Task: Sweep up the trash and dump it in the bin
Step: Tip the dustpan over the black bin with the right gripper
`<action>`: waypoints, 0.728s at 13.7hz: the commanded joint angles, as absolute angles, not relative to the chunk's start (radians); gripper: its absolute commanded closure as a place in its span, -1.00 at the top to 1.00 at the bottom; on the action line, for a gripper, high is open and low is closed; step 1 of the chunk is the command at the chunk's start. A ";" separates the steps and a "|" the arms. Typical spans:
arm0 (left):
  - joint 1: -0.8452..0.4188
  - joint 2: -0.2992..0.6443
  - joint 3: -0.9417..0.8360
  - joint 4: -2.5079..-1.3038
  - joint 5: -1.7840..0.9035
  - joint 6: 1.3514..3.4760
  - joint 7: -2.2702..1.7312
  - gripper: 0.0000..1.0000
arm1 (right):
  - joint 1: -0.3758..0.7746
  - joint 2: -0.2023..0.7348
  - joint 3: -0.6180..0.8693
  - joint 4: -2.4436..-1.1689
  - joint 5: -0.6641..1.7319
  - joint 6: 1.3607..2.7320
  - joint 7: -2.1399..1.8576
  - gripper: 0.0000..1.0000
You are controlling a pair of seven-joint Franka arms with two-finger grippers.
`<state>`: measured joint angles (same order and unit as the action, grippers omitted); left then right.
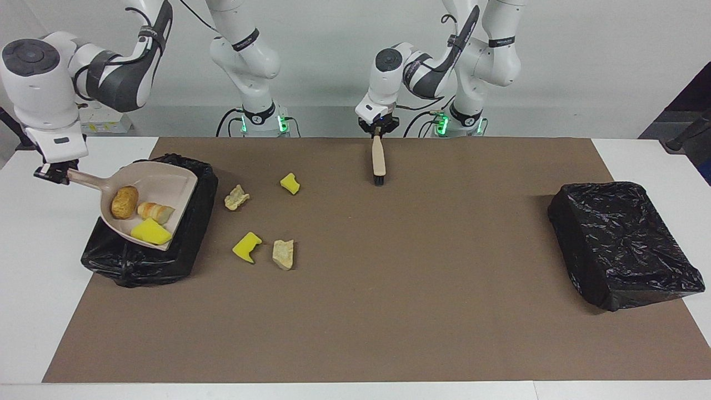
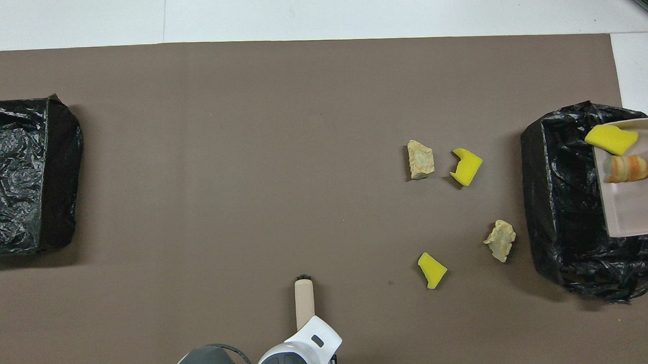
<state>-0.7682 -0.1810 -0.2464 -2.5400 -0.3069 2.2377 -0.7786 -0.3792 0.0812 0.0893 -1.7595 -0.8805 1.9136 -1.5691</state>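
My right gripper [image 1: 55, 173] is shut on the handle of the beige dustpan [image 1: 166, 186] and holds it over the black-lined bin [image 1: 194, 233] at the right arm's end. In the pan lie a brown bread-like piece [image 1: 124, 202], a striped bread piece [image 1: 155, 211] and a yellow sponge bit [image 1: 150, 232]. On the mat beside the bin lie two yellow bits [image 1: 290, 183] [image 1: 246, 246] and two beige chunks [image 1: 236, 197] [image 1: 283, 254]. My left gripper [image 1: 377, 129] is letting go of a wooden brush [image 1: 379, 158], bristles down on the mat close to the robots.
A second black-lined bin [image 1: 622, 239] stands at the left arm's end of the table. A brown mat [image 1: 389, 289] covers most of the white table. The overhead view shows the same dustpan [image 2: 635, 209], bin [image 2: 561, 195] and brush [image 2: 304, 304].
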 commanded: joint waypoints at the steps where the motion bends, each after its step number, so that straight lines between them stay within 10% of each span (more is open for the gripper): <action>1: -0.674 -0.178 -0.247 -2.502 -0.290 2.226 -0.714 1.00 | -0.339 0.063 0.095 -1.782 -1.049 1.876 -1.531 -1.00; 10: -0.277 -0.193 -0.242 -2.245 -0.086 2.030 -0.401 1.00 | -0.336 0.028 0.103 -1.710 -1.180 1.815 -1.631 -1.00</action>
<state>-0.3796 -0.1879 -0.2326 -2.3239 -0.1039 2.1119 -0.5063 -0.3251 0.0406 0.0908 -1.7305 -1.2185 1.8266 -1.5882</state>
